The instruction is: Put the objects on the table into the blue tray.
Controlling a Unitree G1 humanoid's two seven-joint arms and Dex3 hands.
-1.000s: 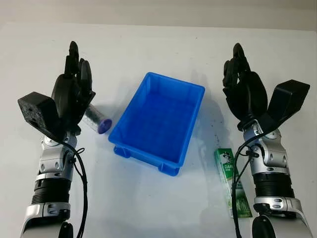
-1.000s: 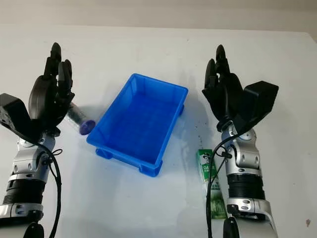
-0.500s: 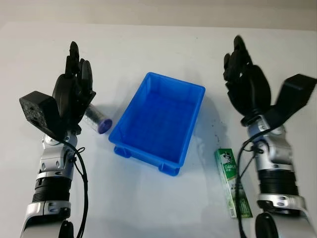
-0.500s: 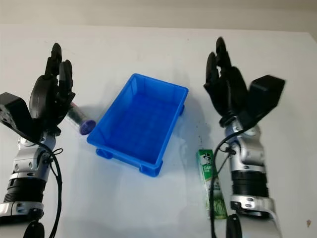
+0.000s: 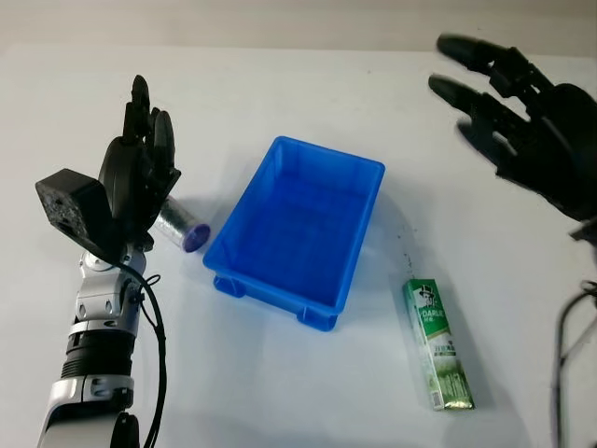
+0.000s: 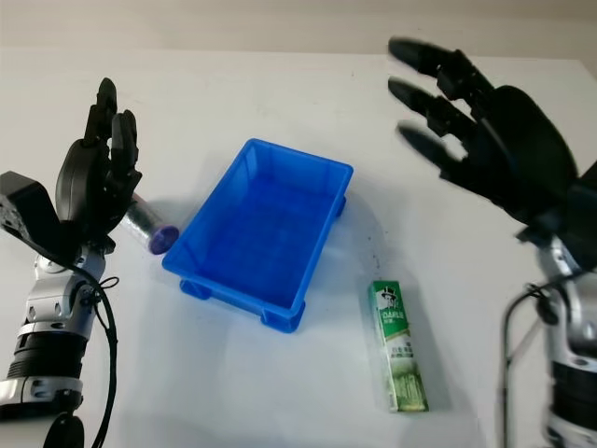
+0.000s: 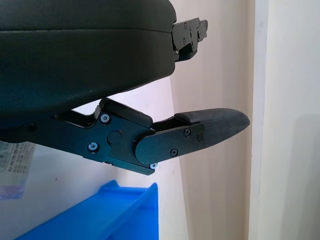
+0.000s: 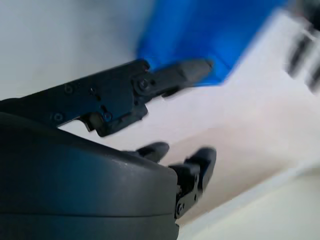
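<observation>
Left hand: the left hand (image 5: 138,177) stands upright on its forearm at the left of the table (image 5: 280,93), fingers (image 5: 140,103) pointing up and away, open and holding nothing.
Right hand: the right hand (image 6: 494,140) is raised high at the right, above the table, palm turned toward the middle; its fingers (image 6: 424,93) reach leftward, open, with nothing between them.
Tube: a clear tube (image 5: 181,227) with a purple cap lies on the table below the base of the left fingers, clear of the palm; the cap end points toward the tray.
Tray: the blue tray (image 5: 364,173) sits between the two hands with nothing in it; its near-left corner is just beside the tube's cap. Its far-right corner lies below and to the left of the right fingertips, well apart from them.
Box: a green box (image 6: 397,345) lies flat on the table, right of the tray's near corner, well below the right fingers and not touched by them.
Wrist views: the left thumb (image 7: 200,132) juts out above the tray's rim (image 7: 125,205); the right fingers (image 8: 165,80) cross in front of the tray.
</observation>
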